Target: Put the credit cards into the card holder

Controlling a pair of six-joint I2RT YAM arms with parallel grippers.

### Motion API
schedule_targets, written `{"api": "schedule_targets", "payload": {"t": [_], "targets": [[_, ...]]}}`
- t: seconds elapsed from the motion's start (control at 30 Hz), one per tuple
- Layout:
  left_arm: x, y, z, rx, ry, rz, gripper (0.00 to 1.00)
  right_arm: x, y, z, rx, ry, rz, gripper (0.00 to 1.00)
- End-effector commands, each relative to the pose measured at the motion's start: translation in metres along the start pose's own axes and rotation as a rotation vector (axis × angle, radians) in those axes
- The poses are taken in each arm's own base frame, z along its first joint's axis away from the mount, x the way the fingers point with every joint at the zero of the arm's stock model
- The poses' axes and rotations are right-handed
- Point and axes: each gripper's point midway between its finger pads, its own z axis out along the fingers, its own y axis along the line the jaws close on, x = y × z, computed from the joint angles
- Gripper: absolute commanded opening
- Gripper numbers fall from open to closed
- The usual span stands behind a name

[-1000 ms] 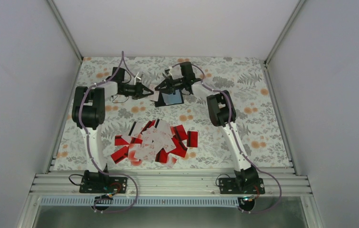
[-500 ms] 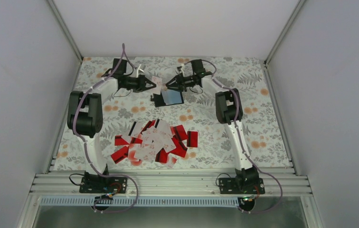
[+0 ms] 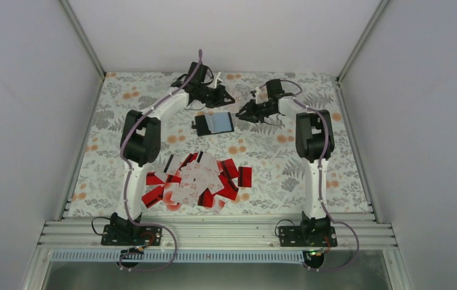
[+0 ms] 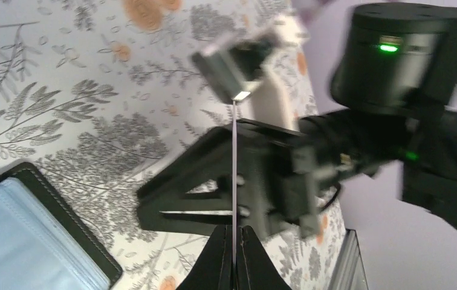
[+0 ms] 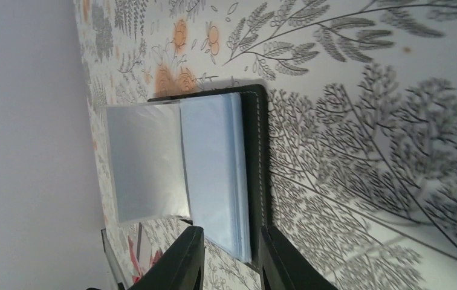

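Claw [image 4: 234, 232] of outstretched left arm [image 3: 156, 112] pinching card [image 4: 235, 151] beyond holder [image 3: 213, 124].

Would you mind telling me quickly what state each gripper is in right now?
Left gripper: closed on a credit card, seen edge-on.
Right gripper: open, holding nothing.

The floral table [image 3: 347, 157] carries a loose heap of red and white cards [image 3: 196, 181] at centre frame; the holder [image 3: 213, 124] lies open above it
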Motion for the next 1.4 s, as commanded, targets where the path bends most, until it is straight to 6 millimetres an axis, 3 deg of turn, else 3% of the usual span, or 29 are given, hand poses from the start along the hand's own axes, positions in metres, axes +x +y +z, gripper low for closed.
{"api": "schedule_targets", "payload": {"t": [0.0, 0.43, 0.67, 1.07, 1.37], "targets": [[-0.002, 0.037, 0.01, -0.113, 0.01, -0.135, 0.02, -0.004, 0.004, -0.017, 0.045, -0.055, -0.06, 0.24], [0.03, 0.097, -0.019, -0.214, 0.043, -0.171, 0.02, 0.017, 0.0, -0.016, 0.025, -0.015, -0.048, 0.25], [0.049, 0.107, -0.029, -0.249, 0.052, -0.19, 0.02, 0.007, -0.002, -0.011, 0.015, -0.015, -0.032, 0.27], [0.053, 0.105, -0.053, -0.249, 0.061, -0.218, 0.02, -0.003, -0.001, 0.001, -0.026, 0.001, -0.023, 0.31], [0.065, 0.111, -0.047, -0.195, 0.112, -0.239, 0.02, -0.006, -0.004, 0.013, -0.042, 0.022, -0.014, 0.43]]}}
